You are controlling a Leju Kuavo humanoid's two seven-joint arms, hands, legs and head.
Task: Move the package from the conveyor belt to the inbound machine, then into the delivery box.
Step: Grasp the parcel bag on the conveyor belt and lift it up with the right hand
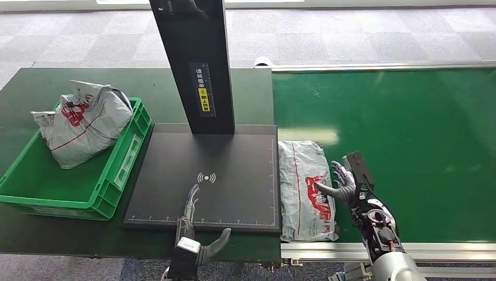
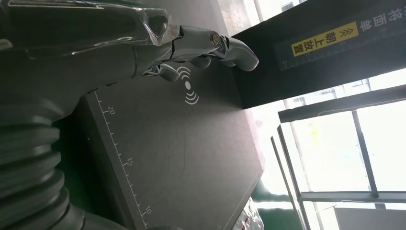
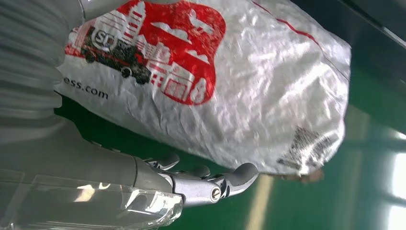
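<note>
Nothing moved yet: package lying on conveyor belt; right hand spread beside it, perhaps touching; left hand spread, empty.

Parcel-sorting station: green conveyor belt, scanner platform, green crate.

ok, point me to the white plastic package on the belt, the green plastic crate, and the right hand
white plastic package (image 1: 304, 187): head view, on its red print.
green plastic crate (image 1: 120, 170): head view, on its right wall.
right hand (image 1: 344, 186): head view, on the middle of the hand, at the package's right edge.
</note>
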